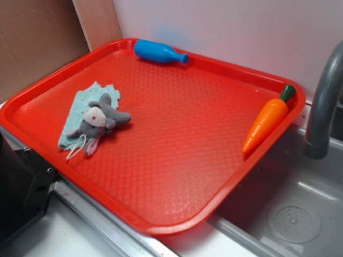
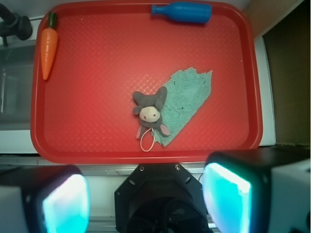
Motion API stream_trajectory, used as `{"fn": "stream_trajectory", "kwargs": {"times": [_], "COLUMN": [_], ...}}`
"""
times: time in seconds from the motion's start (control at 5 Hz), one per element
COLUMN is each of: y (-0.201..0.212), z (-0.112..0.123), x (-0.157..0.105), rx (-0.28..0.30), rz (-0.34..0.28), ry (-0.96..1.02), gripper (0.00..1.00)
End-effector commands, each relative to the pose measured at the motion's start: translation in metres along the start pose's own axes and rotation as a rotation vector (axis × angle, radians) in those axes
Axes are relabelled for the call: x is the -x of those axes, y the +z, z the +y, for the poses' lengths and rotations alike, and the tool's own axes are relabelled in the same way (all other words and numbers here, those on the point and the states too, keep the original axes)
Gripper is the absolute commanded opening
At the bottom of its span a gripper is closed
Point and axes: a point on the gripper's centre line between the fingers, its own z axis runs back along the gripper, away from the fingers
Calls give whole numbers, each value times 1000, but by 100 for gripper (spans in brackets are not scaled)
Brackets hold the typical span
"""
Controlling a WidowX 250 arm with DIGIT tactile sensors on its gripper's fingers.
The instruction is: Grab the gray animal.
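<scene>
Exterior view, left to right: a pale blue-green rag [image 1: 80, 120] lies near the left rim of the red tray [image 1: 177, 176], with the gray animal [image 1: 99, 122] face up, partly on the rag's right edge and partly on bare tray; a blue bottle [image 1: 159, 52] lies on its side at the far rim, and a carrot [image 1: 269, 119] leans along the right rim, beside a gray faucet [image 1: 324, 101]. Wrist view: the claw [image 2: 146, 201] hangs over the tray's near edge, fingers [image 2: 65, 204] spread wide apart and empty, the animal well beyond them.
</scene>
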Motion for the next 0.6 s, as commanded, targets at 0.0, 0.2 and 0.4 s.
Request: {"fn": "stream_trajectory", "kwargs": {"times": [0.0, 0.2, 0.4], "y": [-4, -12, -24], "z": [14, 27, 27], "x": [12, 6, 9], "rx": [21, -14, -56], "rz": [-44, -23, -5], "ry": [23, 51, 99], "gripper": [100, 100, 100]}}
